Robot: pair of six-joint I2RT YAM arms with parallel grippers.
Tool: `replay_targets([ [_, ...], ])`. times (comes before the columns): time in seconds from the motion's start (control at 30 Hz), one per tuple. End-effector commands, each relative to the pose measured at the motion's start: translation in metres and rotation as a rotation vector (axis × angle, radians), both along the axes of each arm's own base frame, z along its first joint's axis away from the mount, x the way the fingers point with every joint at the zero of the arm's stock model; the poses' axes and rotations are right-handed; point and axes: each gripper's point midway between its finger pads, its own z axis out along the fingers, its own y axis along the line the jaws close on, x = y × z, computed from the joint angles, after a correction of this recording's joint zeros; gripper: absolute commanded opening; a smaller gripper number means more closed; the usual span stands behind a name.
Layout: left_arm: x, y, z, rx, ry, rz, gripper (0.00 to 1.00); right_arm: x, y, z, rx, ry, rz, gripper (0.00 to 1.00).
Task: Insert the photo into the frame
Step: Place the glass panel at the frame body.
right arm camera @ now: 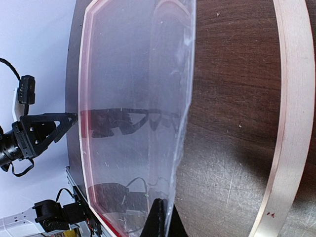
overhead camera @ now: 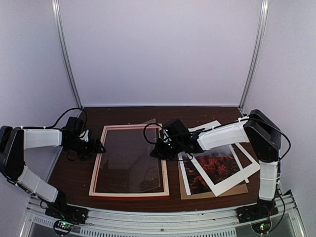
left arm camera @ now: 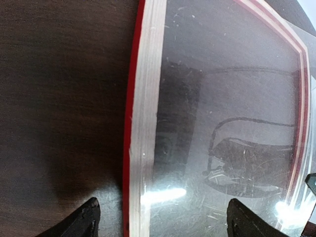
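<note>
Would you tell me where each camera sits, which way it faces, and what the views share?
Top external: above, behind the bases, looking down at table, frame, photo; left arm, right arm show.
Left wrist: on left arm, facing down at frame's rail between open left fingers.
Right wrist: on right arm, facing along clear sheet pinched in right fingers.
Shared: all show the frame.

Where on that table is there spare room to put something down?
Bare table runs behind the frame along the back wall, and at the near-left corner. The right side is crowded with the photo, mat and board. The right gripper holds a clear sheet over the frame; the left gripper straddles its left edge.
</note>
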Motion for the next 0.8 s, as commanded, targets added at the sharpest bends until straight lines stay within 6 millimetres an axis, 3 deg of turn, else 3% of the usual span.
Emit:
replay_targets([
  [0.0,0.007,-0.0004,0.0116,0.015,-0.049,-0.013,0.89,0.0102,-0.0027,0.0053,-0.013,-0.026,-0.026,0.0],
  [0.77,0.0081,0.0017,0.0155,0.027,-0.059,-0.008,0.91,0.0103,-0.0028,0.0026,-0.034,-0.027,-0.012,0.0],
])
